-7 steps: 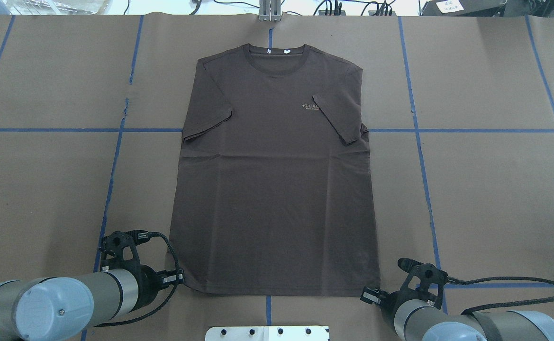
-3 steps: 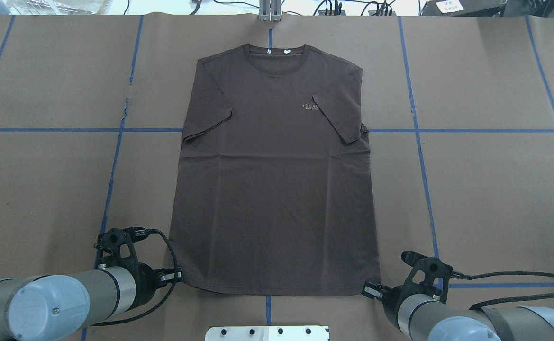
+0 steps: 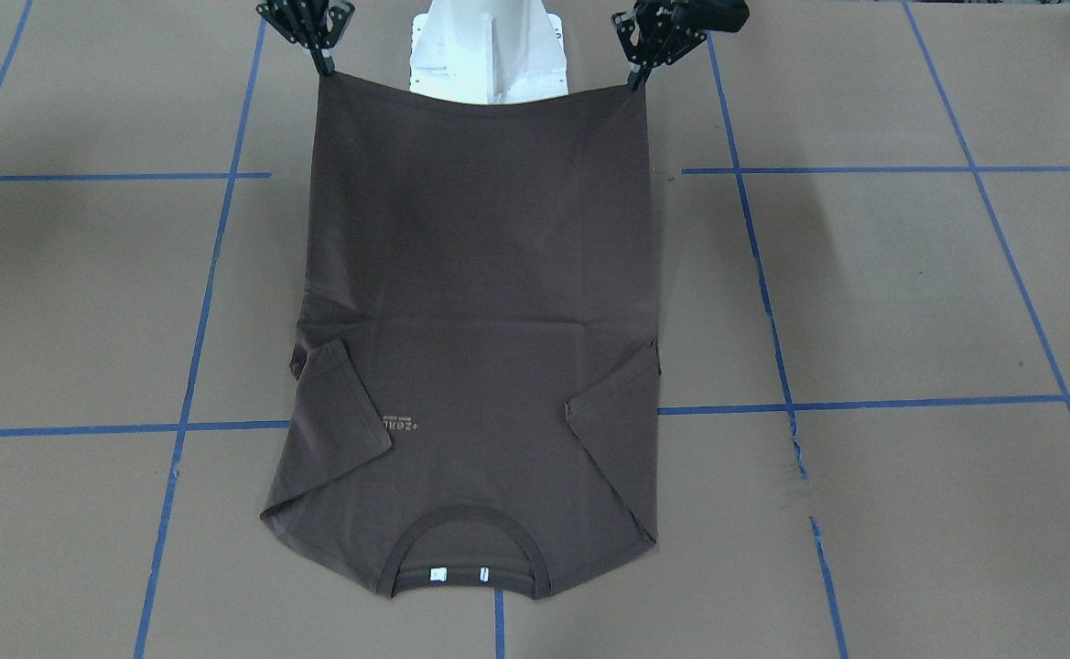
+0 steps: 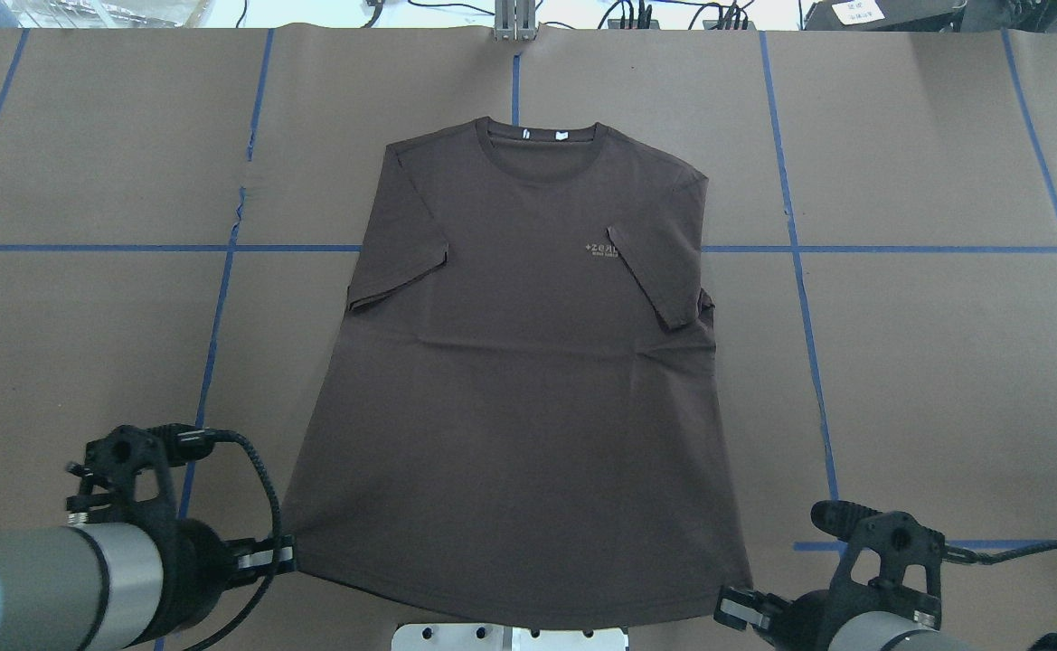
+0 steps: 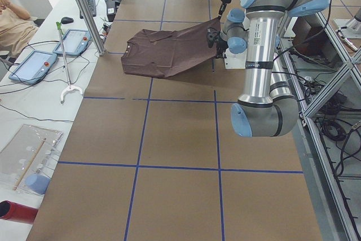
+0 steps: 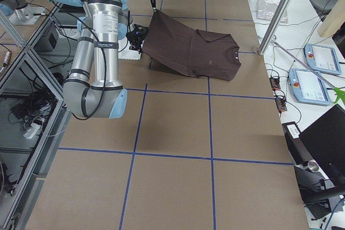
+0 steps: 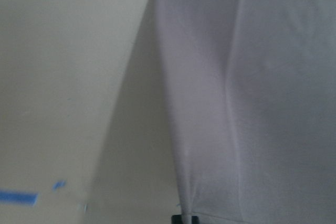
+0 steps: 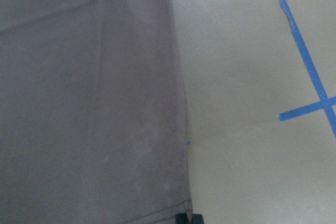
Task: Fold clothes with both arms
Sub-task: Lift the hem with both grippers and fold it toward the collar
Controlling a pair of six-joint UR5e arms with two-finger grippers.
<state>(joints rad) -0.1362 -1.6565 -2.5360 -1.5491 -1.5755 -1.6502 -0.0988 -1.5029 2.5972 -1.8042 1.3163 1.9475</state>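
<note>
The clothes are one dark brown T-shirt, front up, both sleeves folded in over the chest. Its collar end rests on the table and the hem end hangs raised, seen sloping in the exterior left view. My left gripper is shut on the hem's left corner, also seen from across the table. My right gripper is shut on the other hem corner. Both wrist views show taut brown fabric running away from the fingertips.
The white pedestal base sits under the lifted hem. Brown paper with blue tape lines covers the table. A side table holds teach pendants beside a metal post, and a seated person is beyond it.
Both grippers have risen and drawn back toward the robot with the hem corners. The hem has come off the table and the whole shirt has slid toward the robot.
</note>
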